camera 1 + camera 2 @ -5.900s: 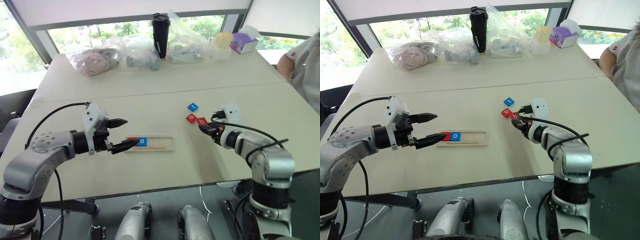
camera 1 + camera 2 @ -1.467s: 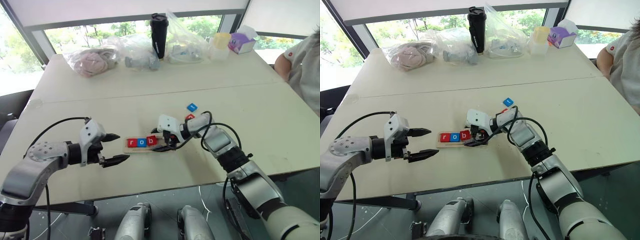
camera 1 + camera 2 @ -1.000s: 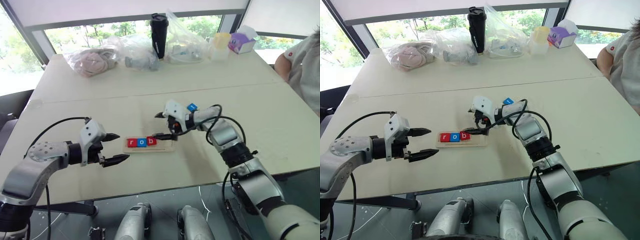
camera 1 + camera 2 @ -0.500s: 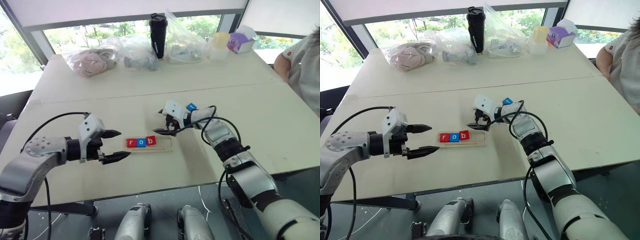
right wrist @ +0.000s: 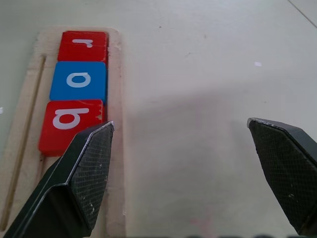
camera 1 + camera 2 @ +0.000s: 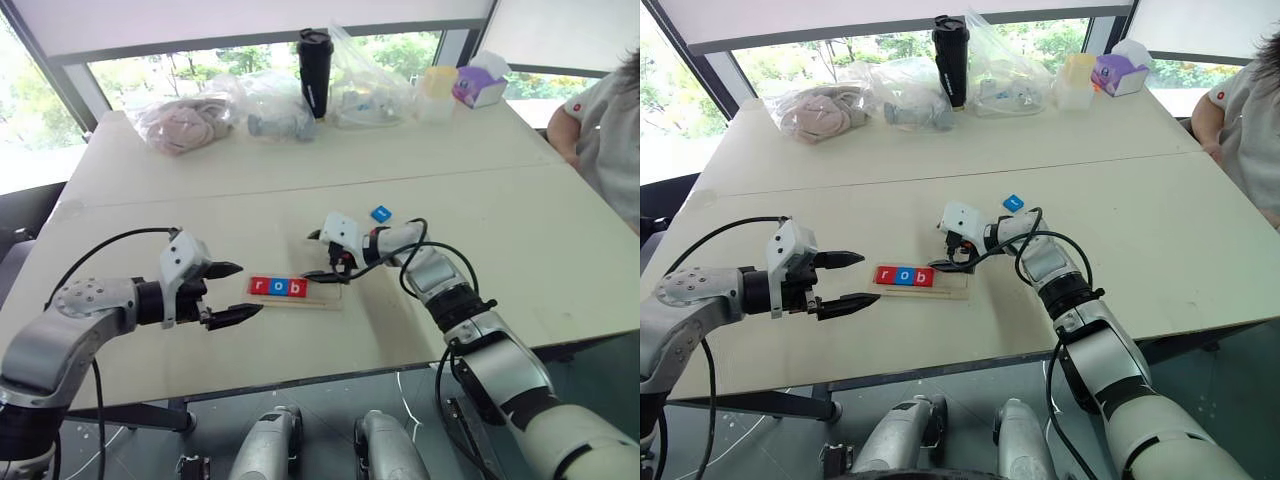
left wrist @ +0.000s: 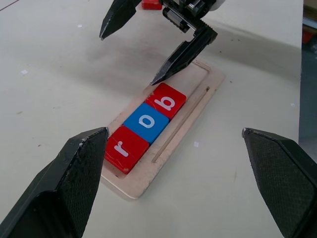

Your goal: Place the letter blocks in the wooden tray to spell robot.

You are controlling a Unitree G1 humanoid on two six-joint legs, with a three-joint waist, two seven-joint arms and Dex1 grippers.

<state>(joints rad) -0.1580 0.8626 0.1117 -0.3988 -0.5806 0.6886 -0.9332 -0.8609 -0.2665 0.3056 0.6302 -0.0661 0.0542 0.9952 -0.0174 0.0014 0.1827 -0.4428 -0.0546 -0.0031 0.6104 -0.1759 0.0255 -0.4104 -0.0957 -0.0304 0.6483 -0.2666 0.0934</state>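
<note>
now the wooden tray (image 6: 296,292) on the table (image 6: 520,230) holds r, o, b; both grippers' jaws are released and empty, so the right gripper (image 6: 325,256) should next fetch the red o block nearby.

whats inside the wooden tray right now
Three letter blocks sit in the wooden tray: red r, blue o, red b. The right end effector covers part of the unfilled end.
</note>
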